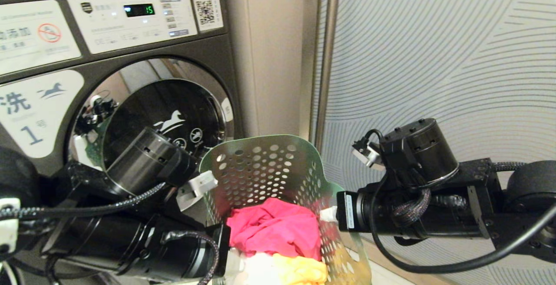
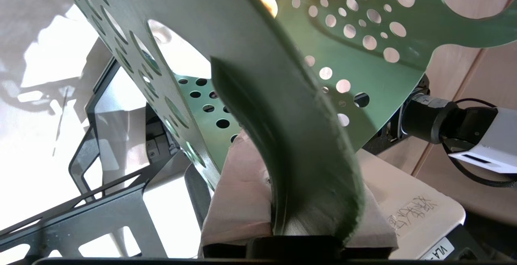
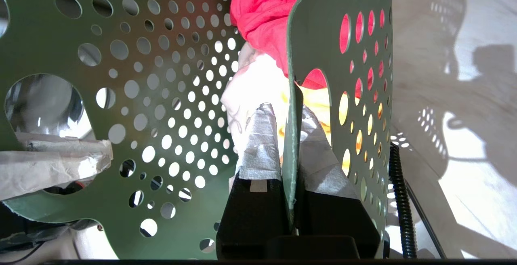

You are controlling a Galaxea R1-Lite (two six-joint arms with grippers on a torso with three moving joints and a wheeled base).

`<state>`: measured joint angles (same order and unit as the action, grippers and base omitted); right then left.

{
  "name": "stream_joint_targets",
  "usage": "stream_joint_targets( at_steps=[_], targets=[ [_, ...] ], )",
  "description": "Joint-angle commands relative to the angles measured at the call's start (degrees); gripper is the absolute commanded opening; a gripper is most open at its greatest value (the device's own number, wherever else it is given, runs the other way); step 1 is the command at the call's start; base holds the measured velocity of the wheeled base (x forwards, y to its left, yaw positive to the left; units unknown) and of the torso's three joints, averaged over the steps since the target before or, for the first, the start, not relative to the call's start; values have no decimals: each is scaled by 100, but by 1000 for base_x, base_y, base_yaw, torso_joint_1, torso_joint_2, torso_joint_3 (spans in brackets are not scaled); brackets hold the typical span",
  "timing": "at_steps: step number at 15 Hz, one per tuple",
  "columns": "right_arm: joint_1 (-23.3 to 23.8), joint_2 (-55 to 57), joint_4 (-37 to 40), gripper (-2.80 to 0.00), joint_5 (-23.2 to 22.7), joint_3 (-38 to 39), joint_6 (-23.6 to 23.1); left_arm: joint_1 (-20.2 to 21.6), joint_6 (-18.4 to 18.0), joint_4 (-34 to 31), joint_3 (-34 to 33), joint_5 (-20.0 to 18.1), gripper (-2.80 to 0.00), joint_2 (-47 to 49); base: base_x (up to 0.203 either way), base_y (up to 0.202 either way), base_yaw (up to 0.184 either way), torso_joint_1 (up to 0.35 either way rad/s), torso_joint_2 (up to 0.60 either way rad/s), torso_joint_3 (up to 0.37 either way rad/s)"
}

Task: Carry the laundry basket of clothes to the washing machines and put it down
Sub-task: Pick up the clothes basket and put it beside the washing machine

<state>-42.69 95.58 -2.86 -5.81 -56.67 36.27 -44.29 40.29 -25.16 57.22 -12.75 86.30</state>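
The dark green perforated laundry basket [image 1: 304, 167] hangs between my two arms, in front and to the right of the washing machine [image 1: 143, 65] marked 1, whose round chrome-rimmed door [image 1: 165, 115] is closed. The clothes lie inside: a pink-red garment [image 1: 278, 228] on top, a white one [image 1: 260, 272] and a yellow one [image 1: 304, 270] below. My left gripper [image 2: 307, 168] is shut on the basket [image 2: 363, 67] at its left rim. My right gripper [image 3: 291, 127] is shut on the opposite wall of the basket [image 3: 36, 43], one taped finger [image 3: 262, 135] inside and one outside.
A beige column [image 1: 269, 59] and a metal strip stand right of the machine. Beyond them runs a wall panel with curved lines [image 1: 434, 59]. The pale floor [image 3: 444, 95] carries the basket's shadow. A dark metal frame [image 2: 101, 216] sits low beside the left gripper.
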Motion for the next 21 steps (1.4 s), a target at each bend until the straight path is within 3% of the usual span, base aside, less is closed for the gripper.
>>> stream_joint_targets(
  at_steps=[1,21],
  targets=[
    [-2,-22,-4,-280,-7,25,21,-3,23,-6,-1,-5,-280,-8,3,-3,178,-2,7,2],
    [-169,-75,-4,-280,-7,236,12,-10,111,-6,-203,-8,-280,-148,1,-8,173,3,2,2]
  ],
)
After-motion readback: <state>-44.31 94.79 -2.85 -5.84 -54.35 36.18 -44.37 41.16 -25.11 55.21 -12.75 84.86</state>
